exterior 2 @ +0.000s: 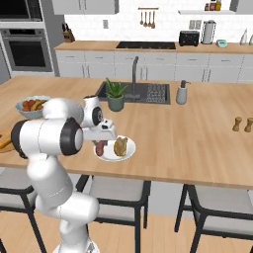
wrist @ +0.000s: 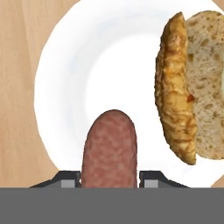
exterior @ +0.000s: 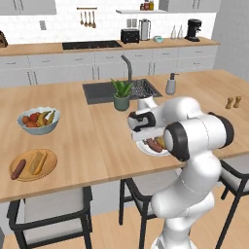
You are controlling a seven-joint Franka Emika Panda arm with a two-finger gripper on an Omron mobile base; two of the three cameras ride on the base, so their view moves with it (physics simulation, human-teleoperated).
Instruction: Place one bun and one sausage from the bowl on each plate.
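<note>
My gripper is shut on a reddish-brown sausage and holds it just over the white plate. On the right half of that plate lies a golden-brown toasted bun. From the right base view the gripper hangs over the plate's left side, the sausage beneath it and the bun beside it. Far left on the counter, the tan wooden plate carries a darker sausage and a yellow-orange bun. The bowl is in view.
A grey-blue fruit bowl stands behind the tan plate. A potted plant, the sink and a soap dispenser lie beyond the white plate. Two small shakers stand at the right. Stools line the counter's near edge.
</note>
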